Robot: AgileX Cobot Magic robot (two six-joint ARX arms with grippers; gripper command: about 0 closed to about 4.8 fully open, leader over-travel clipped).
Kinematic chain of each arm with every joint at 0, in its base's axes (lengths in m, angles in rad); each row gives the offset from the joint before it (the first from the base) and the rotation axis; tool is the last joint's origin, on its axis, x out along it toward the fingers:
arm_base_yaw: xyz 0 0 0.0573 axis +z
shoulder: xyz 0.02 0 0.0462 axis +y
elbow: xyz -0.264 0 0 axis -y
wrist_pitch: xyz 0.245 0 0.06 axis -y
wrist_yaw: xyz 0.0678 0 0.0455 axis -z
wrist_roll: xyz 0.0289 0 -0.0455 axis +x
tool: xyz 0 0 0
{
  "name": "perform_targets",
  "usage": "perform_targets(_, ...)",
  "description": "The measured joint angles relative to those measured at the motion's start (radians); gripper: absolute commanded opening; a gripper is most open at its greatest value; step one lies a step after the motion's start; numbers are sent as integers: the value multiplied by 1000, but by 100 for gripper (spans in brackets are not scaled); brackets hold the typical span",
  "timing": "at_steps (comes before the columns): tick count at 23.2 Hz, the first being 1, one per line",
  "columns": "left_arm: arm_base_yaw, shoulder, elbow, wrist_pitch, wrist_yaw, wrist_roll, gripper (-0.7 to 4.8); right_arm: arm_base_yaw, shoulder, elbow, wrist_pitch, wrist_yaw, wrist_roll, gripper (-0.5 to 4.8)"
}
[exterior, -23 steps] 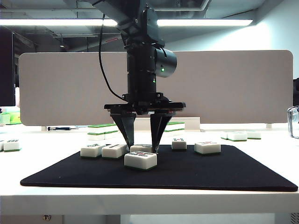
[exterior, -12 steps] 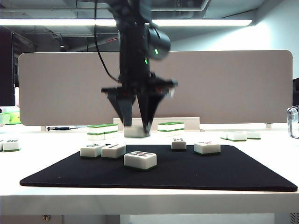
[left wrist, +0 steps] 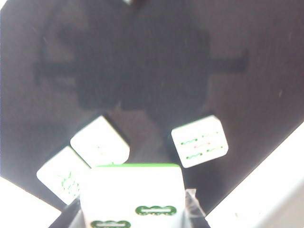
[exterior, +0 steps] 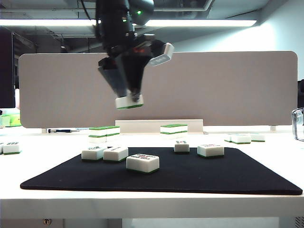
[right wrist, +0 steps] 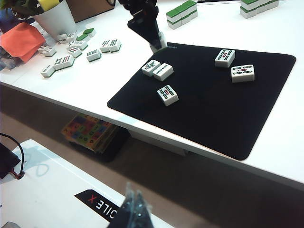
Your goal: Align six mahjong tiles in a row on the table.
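left gripper (exterior: pixel 129 100) has lifted 1 tile (exterior: pixel 129 102) clamped high; right gripper shut, empty.

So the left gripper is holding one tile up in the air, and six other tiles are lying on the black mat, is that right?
Not quite. The left gripper does hold one tile in the air, but five tiles lie on the black mat, not six. The right wrist view shows this.
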State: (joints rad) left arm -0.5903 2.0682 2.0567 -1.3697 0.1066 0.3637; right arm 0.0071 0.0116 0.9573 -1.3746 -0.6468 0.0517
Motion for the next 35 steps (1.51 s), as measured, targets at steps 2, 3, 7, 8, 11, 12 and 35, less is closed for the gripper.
perform_targets(2, 7, -35, -73, 3, 0, 52, 169, 0, 0, 0, 0, 0, 0, -1)
perform_targets(3, 7, -41, -89, 3, 0, 72, 169, 0, 0, 0, 0, 0, 0, -1)
perform_targets(7, 1, -42, -143, 116, 0, 219, 169, 0, 0, 0, 0, 0, 0, -1)
perform_targets(8, -5, -37, -149, 152, -1, 246, 170, 0, 0, 0, 0, 0, 0, -1)
perform_targets(11, -18, -9, -156, 182, 1, 338, 170, 0, 0, 0, 0, 0, 0, -1)
perform_targets(12, -18, 20, -156, 188, 2, 378, 170, 0, 0, 0, 0, 0, 0, -1)
perform_targets(35, -13, 142, -158, 234, -76, 721, 170, 0, 0, 0, 1, 0, 0, -1)
